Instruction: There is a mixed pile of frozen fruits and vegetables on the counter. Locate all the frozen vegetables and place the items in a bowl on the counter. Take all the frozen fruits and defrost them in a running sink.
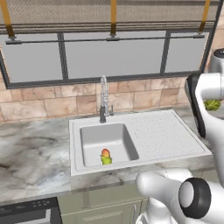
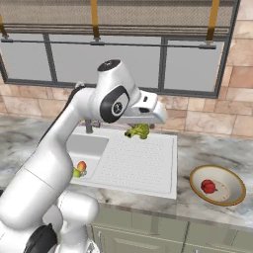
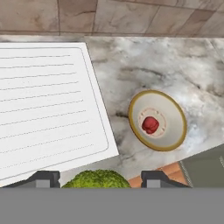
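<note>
veined marble counter, chrome faucet

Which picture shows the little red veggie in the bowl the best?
The hand view: it looks down into the bowl, so the red piece sits in plain sight at its middle. The right base view shows it smaller, at a slant.

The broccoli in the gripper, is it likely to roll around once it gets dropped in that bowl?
Probably not much. The broccoli, held in the gripper above the drainboard, has a bumpy, uneven crown, so it should settle, not roll. The bowl is wide and shallow, and the red piece sits centred, so a light bump seems possible.
</note>
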